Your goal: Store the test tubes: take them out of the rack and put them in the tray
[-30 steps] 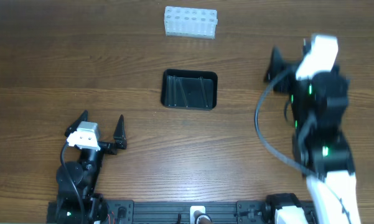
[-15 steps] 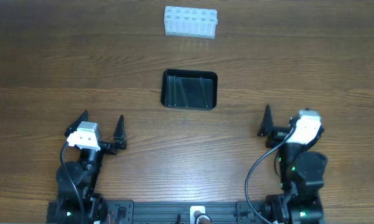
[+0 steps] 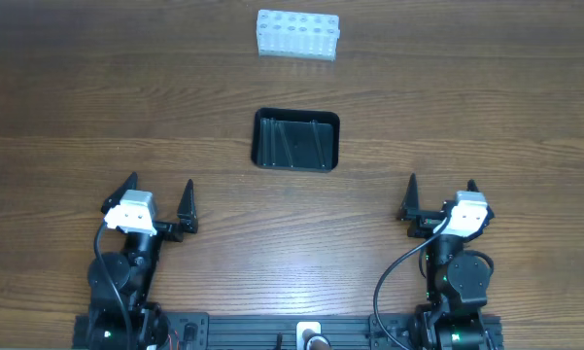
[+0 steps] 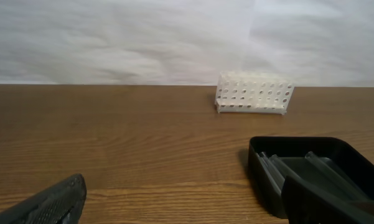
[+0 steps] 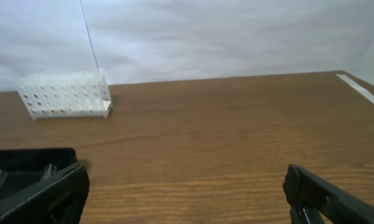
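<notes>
Black tray (image 3: 257,146) was seen ahead, between left gripper (image 3: 159,185) and right gripper (image 3: 442,185); both were spread wide, nothing gripped; white rack (image 3: 297,34) farther ahead.

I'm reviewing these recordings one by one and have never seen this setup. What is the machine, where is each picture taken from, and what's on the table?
These are two robot arms standing at the near edge of a wooden table. One picture looks straight down from above. The other two come from cameras on each arm's wrist, so the dark shapes at their bottom edge are that arm's own fingers. The left gripper and the right gripper are near their bases, fingers open, holding nothing. On the table are a white test tube rack at the far side and a black tray in the middle, with clear test tubes lying in it. No tubes stick up from the rack.
</notes>
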`<state>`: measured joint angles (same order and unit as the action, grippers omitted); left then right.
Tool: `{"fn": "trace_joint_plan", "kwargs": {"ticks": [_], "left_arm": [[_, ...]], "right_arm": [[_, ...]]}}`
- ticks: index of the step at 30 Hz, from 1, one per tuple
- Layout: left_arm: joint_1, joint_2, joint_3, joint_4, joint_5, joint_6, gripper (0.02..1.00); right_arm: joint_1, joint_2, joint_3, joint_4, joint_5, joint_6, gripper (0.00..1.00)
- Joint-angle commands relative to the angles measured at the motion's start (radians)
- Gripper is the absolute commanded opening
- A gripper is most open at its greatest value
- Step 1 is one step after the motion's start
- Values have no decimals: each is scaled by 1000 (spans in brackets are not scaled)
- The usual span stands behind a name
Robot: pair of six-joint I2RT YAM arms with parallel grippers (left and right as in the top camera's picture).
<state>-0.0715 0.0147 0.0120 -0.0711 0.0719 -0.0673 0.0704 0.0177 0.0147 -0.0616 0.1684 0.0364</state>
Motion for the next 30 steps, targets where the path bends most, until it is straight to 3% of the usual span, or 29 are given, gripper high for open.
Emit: {"fn": "trace_joint_plan", "kwargs": {"ticks": [1, 30], "left_arm": [[5, -9, -6, -1, 6, 15, 1000], [5, -9, -6, -1, 6, 15, 998]], "right_arm": [[-5, -12, -10, 6, 13, -58, 993], [-5, 6, -10, 5, 12, -79, 993]]}}
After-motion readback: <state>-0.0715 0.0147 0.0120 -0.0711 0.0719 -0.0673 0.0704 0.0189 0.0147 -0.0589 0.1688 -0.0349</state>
